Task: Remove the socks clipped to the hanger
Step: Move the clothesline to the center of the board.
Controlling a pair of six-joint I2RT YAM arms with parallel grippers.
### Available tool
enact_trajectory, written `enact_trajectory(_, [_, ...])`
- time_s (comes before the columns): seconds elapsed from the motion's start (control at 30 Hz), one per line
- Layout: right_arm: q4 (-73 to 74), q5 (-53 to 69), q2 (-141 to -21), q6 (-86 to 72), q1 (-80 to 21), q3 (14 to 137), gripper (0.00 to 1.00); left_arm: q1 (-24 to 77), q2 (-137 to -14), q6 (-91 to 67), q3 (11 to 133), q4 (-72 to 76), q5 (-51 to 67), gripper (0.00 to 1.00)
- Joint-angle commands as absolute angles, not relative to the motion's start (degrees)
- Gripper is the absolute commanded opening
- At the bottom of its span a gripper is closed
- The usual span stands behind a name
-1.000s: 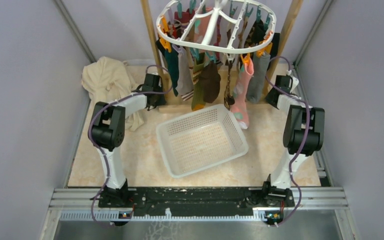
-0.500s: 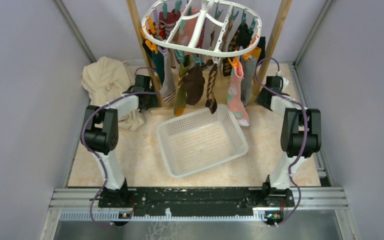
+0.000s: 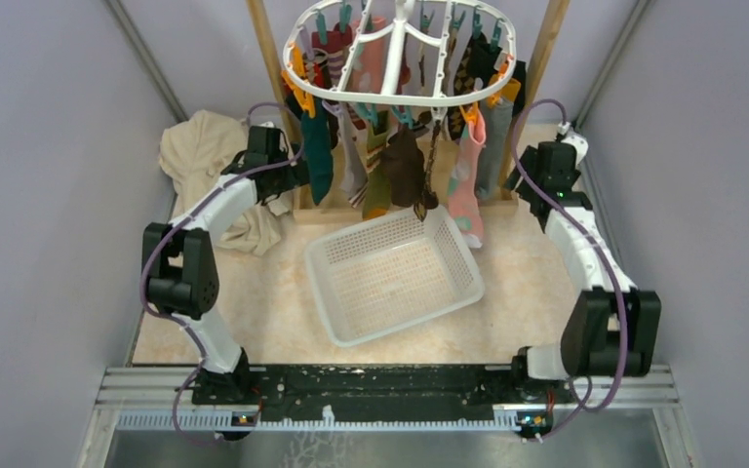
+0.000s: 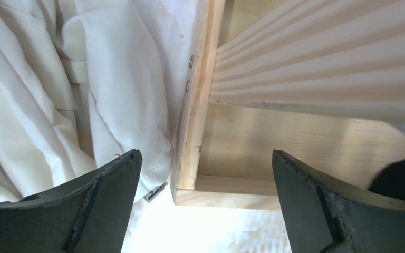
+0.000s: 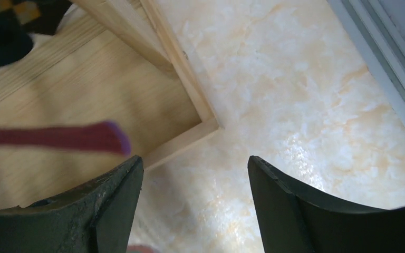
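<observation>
Marble tabletop (image 3: 532,283), hanger (image 3: 393,58) top cropped, socks (image 3: 464,190) overlapping

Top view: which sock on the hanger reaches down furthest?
The pink sock with teal patches, front right on the hanger; its toe ends beside the white basket's far right corner, below every other sock's.

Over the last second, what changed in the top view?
The wooden frame and the hanger with its socks shifted left. The left arm moved its wrist left and away; the right arm dropped its elbow toward the near edge. The left gripper and right gripper now stand open, holding nothing. The basket and cream cloth stayed put.
</observation>
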State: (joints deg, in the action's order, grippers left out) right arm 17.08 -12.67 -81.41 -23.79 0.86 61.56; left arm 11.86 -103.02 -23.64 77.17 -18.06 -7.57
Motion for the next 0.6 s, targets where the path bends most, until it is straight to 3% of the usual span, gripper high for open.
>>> enact_trajectory(0.0, [19.3, -9.4, -70.6, -22.6, 0.5, 56.2, 0.73, 11.7, -98.2, -23.5, 77.5, -19.8, -7.1, 0.99])
enact_trajectory(0.37, [31.0, 5.2, -42.3, -26.2, -9.3, 45.2, 0.73, 14.2, -88.0, -26.0, 68.4, -20.4, -5.5, 0.99])
enact_trajectory(0.57, [34.8, 10.0, -40.4, -25.6, -11.8, 44.3, 0.71, 18.8, -78.2, -26.9, 62.9, -21.4, -7.0, 0.99])
